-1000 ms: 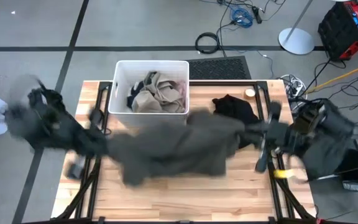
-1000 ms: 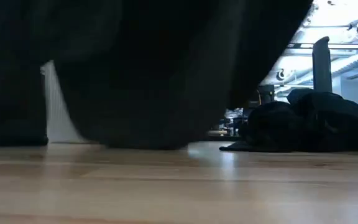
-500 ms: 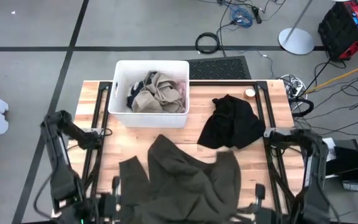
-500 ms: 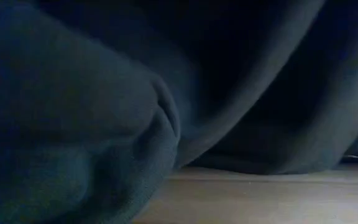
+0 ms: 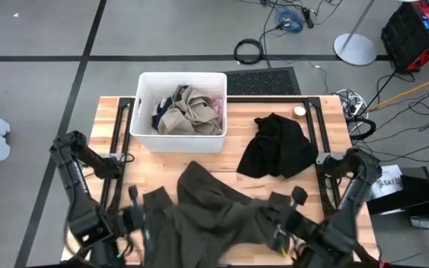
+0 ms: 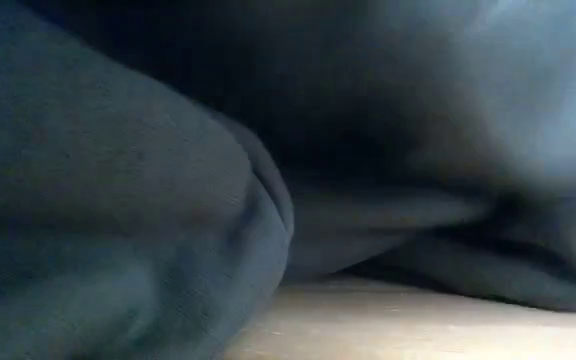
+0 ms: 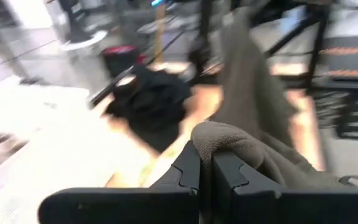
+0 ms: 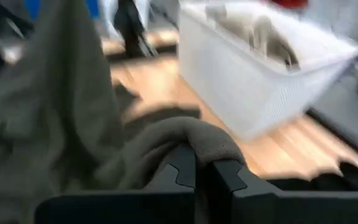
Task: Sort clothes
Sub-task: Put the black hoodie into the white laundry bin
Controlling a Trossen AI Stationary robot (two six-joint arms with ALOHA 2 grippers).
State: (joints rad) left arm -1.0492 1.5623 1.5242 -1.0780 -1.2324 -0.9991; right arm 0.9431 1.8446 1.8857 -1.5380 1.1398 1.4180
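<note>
Dark olive green fabric garment (image 5: 222, 216) stretches across the table's near edge. Left gripper (image 7: 205, 174) and right gripper (image 8: 204, 167) each pinch an end, jaws clamped tight on the fabric. White rectangular plastic bin (image 5: 179, 134) lies beyond the garment, nearer the left arm.

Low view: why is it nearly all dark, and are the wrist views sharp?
Low view: the dark olive green fabric garment lies right against the lens, leaving a strip of wooden table. Left wrist view: motion-blurred background, left gripper crisp. Right wrist view: white rectangular plastic bin smeared, right gripper sharp. High view: arms slightly blurred.
</note>
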